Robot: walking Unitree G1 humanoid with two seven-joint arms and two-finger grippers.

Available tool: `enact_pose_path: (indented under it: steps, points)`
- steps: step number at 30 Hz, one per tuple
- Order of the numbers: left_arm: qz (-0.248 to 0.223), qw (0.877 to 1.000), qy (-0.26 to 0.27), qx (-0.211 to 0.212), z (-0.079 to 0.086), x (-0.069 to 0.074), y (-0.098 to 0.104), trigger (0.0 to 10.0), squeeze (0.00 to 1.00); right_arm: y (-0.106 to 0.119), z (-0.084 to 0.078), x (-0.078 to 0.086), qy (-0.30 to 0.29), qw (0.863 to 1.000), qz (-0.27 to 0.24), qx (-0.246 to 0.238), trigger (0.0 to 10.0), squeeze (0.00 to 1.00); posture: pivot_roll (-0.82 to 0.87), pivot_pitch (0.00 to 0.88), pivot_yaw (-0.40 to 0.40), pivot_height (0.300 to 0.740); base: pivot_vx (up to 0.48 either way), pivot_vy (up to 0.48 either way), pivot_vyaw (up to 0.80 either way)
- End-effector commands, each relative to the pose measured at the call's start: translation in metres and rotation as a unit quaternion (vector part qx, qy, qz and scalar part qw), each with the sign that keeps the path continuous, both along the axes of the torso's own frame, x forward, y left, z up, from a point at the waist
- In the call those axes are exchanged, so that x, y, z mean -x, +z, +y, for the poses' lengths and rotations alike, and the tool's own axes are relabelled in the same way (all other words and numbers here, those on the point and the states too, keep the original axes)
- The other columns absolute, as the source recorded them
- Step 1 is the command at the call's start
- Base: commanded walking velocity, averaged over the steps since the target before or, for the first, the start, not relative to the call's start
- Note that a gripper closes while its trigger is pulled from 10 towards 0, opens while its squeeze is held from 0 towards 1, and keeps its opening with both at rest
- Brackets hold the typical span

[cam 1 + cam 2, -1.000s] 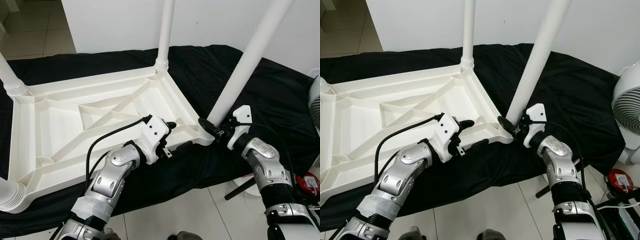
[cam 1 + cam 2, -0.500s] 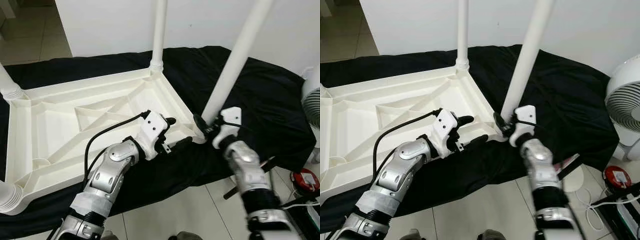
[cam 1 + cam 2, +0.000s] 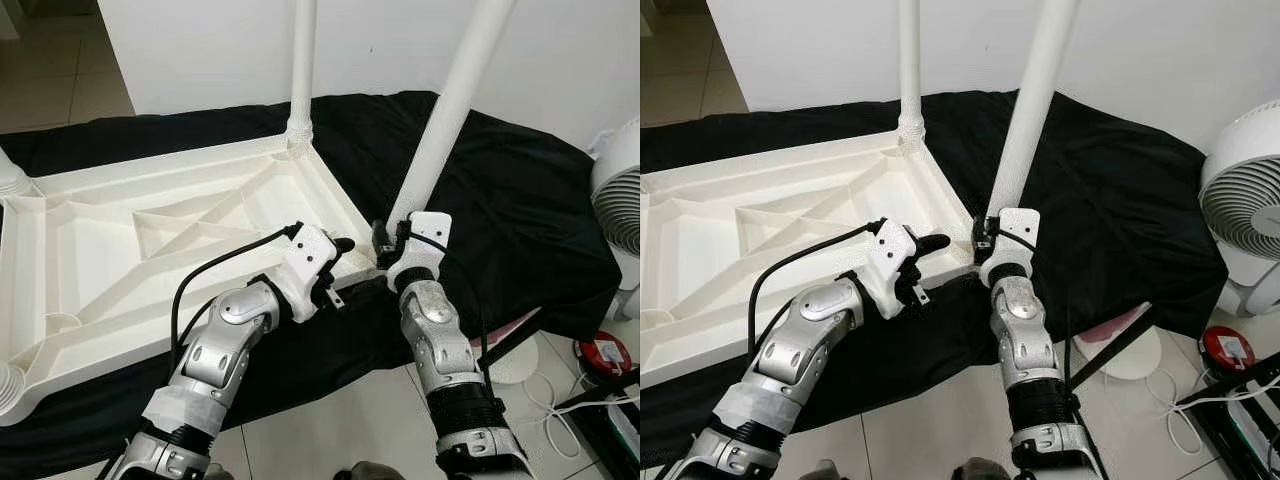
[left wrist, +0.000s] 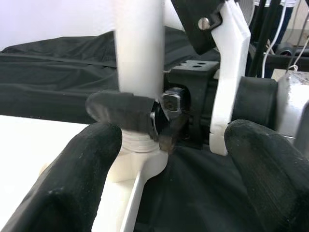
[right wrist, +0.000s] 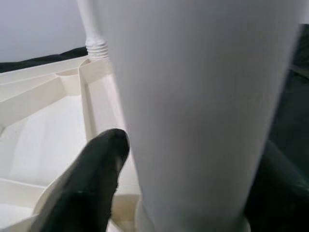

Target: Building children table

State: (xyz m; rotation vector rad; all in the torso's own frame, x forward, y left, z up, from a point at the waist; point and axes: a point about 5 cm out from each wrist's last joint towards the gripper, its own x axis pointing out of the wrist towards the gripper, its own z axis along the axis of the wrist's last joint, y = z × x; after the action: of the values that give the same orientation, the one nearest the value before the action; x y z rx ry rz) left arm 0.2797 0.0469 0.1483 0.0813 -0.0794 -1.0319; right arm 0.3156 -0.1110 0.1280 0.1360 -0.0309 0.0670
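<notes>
Looking down in the left eye view, you see the upturned white table top (image 3: 150, 250) filling the left half of the frame, resting on a black cloth (image 3: 530, 200) with its ribbed underside facing up. A white leg (image 3: 445, 110) rises from the table's near right corner, slanting toward the upper right of the frame, and another leg (image 3: 301, 70) stands at the far corner, top centre.

Your right gripper (image 3: 388, 238) sits at the centre of the frame, its black fingers closed around the base of the slanted leg; the right wrist view shows one finger (image 5: 91, 179) against each side of it. Your left gripper (image 3: 352, 268) is just left of it, fingers (image 4: 82, 169) spread wide with nothing between them, flanking the leg's threaded base without touching. A white fan (image 3: 1245, 200) stands at the right edge of the right eye view.
</notes>
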Motion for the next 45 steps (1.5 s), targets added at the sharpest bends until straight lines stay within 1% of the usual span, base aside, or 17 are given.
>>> enact_pose_path:
  steps: [1, 6, 9, 10, 13, 16, 18, 21, 25, 31, 33, 34, 35, 36, 38, 39, 45]
  points:
    - [0.005, 1.000, 0.016, 0.007, 0.000, -0.001, 0.001, 10.0, 0.00, -0.013, 0.009, 0.004, 0.020, 0.999, 0.034, -0.011, 10.0, 1.00, 0.03, 0.000, -0.020, 0.740, 0.000, 0.000, 0.00]
    - [0.007, 1.000, 0.017, 0.008, 0.001, -0.001, 0.001, 10.0, 0.00, -0.010, 0.003, 0.011, 0.023, 1.000, 0.019, -0.001, 10.0, 1.00, 0.03, 0.000, -0.023, 0.740, 0.000, 0.000, 0.00]
    - [0.010, 1.000, 0.017, 0.010, 0.001, 0.000, 0.001, 10.0, 0.00, -0.009, -0.001, 0.022, 0.035, 0.999, 0.008, 0.008, 10.0, 1.00, 0.02, 0.000, -0.027, 0.740, 0.000, 0.000, 0.00]
    - [0.011, 1.000, 0.017, 0.010, 0.001, 0.000, 0.000, 10.0, 0.00, -0.010, -0.001, 0.029, 0.057, 0.998, 0.004, 0.014, 10.0, 0.00, 0.02, 0.000, -0.028, 0.740, 0.000, 0.000, 0.00]
    - [0.013, 1.000, 0.017, 0.010, 0.000, 0.001, -0.001, 10.0, 0.00, -0.017, -0.008, 0.046, 0.090, 0.996, 0.007, 0.028, 10.0, 0.00, 0.01, 0.000, -0.026, 0.740, 0.000, 0.000, 0.00]
    - [0.014, 1.000, 0.017, 0.011, -0.001, 0.001, -0.001, 10.0, 0.00, -0.019, -0.011, 0.049, 0.090, 0.995, 0.005, 0.034, 10.0, 0.00, 0.01, 0.000, -0.025, 0.740, 0.000, 0.000, 0.00]
    - [0.013, 1.000, 0.017, 0.014, -0.002, 0.000, 0.001, 10.0, 0.00, -0.022, -0.020, 0.061, 0.110, 0.993, -0.002, 0.044, 10.0, 0.00, 0.01, 0.000, -0.024, 0.740, 0.000, 0.000, 0.00]
    - [0.013, 1.000, 0.016, 0.014, -0.001, 0.000, 0.002, 10.0, 0.00, -0.023, -0.024, 0.065, 0.118, 0.992, -0.004, 0.050, 10.0, 0.00, 0.01, 0.000, -0.019, 0.740, 0.000, 0.000, 0.00]
    - [0.015, 1.000, 0.014, 0.013, 0.000, 0.000, 0.001, 10.0, 0.00, -0.024, -0.041, 0.071, 0.123, 0.991, -0.002, 0.057, 10.0, 0.00, 0.00, 0.000, -0.013, 0.740, 0.000, 0.000, 0.00]
    - [0.017, 1.000, 0.007, 0.008, 0.000, 0.002, 0.000, 10.0, 0.00, -0.022, -0.063, 0.075, 0.145, 0.986, -0.007, 0.077, 10.0, 0.00, 0.00, 0.000, -0.010, 0.740, 0.000, 0.000, 0.00]
    - [0.017, 1.000, 0.006, 0.008, 0.001, 0.002, 0.000, 10.0, 0.00, -0.022, -0.073, 0.075, 0.139, 0.987, -0.006, 0.077, 10.0, 0.00, 0.00, 0.000, -0.011, 0.740, 0.000, 0.000, 0.00]
    - [0.017, 1.000, 0.006, 0.007, 0.001, 0.002, 0.000, 10.0, 0.00, -0.022, -0.084, 0.073, 0.122, 0.989, -0.003, 0.081, 10.0, 0.00, 0.00, 0.000, -0.012, 0.740, 0.000, 0.000, 0.00]
    - [0.017, 1.000, 0.006, 0.007, 0.001, 0.002, 0.000, 10.0, 0.00, -0.022, -0.084, 0.073, 0.122, 0.989, -0.003, 0.081, 10.0, 0.00, 0.00, 0.000, -0.012, 0.740, 0.000, 0.000, 0.00]
    - [0.018, 1.000, 0.007, 0.007, 0.002, 0.002, 0.000, 10.0, 0.00, -0.022, -0.096, 0.071, 0.105, 0.991, -0.002, 0.085, 10.0, 0.00, 0.00, 0.000, -0.013, 0.740, 0.000, 0.000, 0.00]
    - [0.018, 1.000, 0.007, 0.007, 0.002, 0.002, 0.000, 10.0, 0.00, -0.022, -0.096, 0.071, 0.105, 0.991, -0.002, 0.085, 10.0, 0.00, 0.00, 0.000, -0.013, 0.740, 0.000, 0.000, 0.00]
    - [0.020, 1.000, 0.006, -0.001, 0.005, 0.003, -0.002, 10.0, 0.00, -0.021, -0.114, 0.066, 0.080, 0.993, -0.002, 0.088, 10.0, 0.00, 0.01, 0.000, -0.015, 0.740, 0.000, 0.000, 0.00]
    - [0.020, 0.999, 0.006, -0.026, 0.013, 0.002, -0.007, 10.0, 0.00, -0.020, -0.127, 0.063, 0.067, 0.994, -0.002, 0.086, 10.0, 0.00, 0.01, 0.000, -0.019, 0.740, 0.000, 0.000, 0.00]
